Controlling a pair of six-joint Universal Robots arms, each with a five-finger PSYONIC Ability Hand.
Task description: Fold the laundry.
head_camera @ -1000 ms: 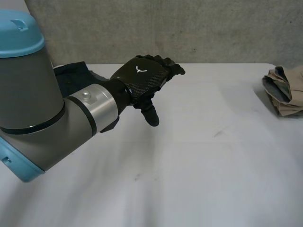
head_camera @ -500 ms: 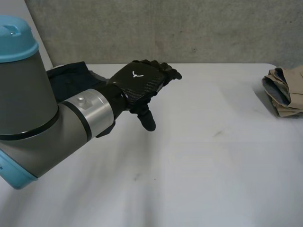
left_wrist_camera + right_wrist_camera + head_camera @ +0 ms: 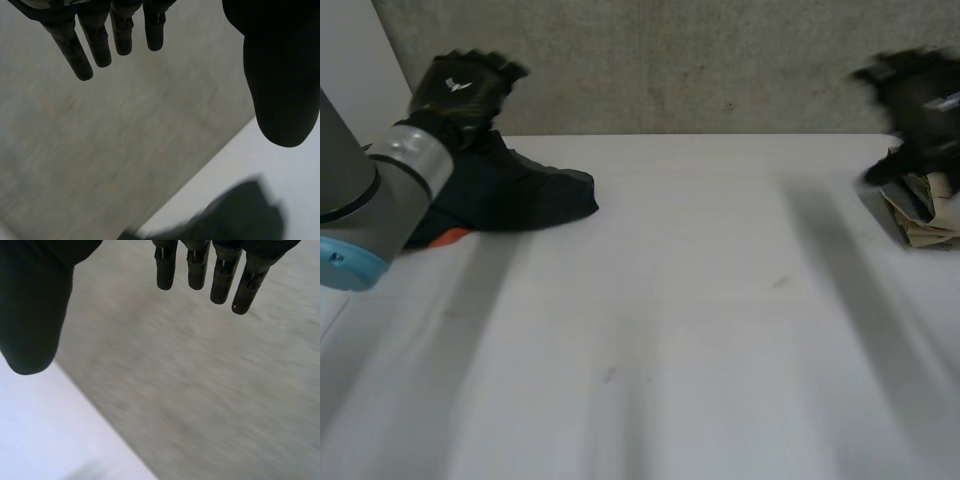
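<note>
A dark navy garment (image 3: 510, 190) lies crumpled at the table's far left, with a bit of orange at its near edge; it also shows as a dark shape (image 3: 240, 215) below my left hand's thumb. My left hand (image 3: 460, 85) is raised above that garment near the wall, fingers (image 3: 95, 40) straight and empty. A folded beige garment (image 3: 930, 215) sits at the far right edge. My right hand (image 3: 920, 100) is sweeping high above the table, fingers (image 3: 210, 270) straight and holding nothing.
The white table (image 3: 700, 320) stretches between the two garments. A grey concrete wall (image 3: 700, 60) stands right behind the table's far edge, close to both raised hands.
My left arm has swung from the table's middle to the far left, uncovering the dark garment. My right hand has come into view above the beige garment.
</note>
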